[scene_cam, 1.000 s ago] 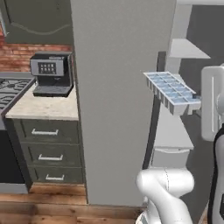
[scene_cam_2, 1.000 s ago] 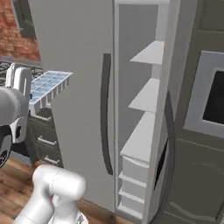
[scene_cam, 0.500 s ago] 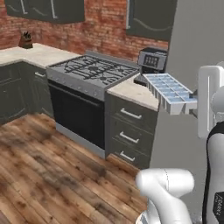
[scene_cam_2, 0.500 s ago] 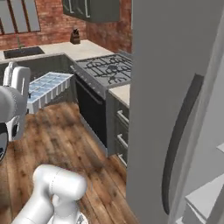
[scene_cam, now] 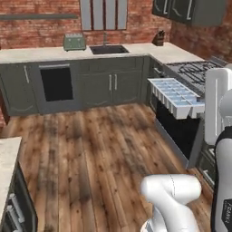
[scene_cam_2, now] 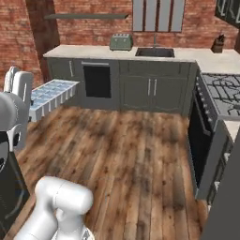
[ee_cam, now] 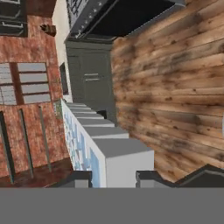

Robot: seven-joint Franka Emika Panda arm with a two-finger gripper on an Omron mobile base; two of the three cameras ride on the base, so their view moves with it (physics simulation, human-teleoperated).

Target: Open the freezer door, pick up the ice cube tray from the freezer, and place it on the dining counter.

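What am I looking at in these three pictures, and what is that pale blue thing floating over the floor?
It is a rendered kitchen with a white robot arm on a driving base. Two cameras sit on the base behind the arm, left and right; the third looks along the end effector, so it appears rolled sideways. The pale blue thing is the ice cube tray, held out level above the wooden floor; the end effector is shut on one end. Ahead, a beige counter carries a green toaster and a sink. A stove stands on the right.
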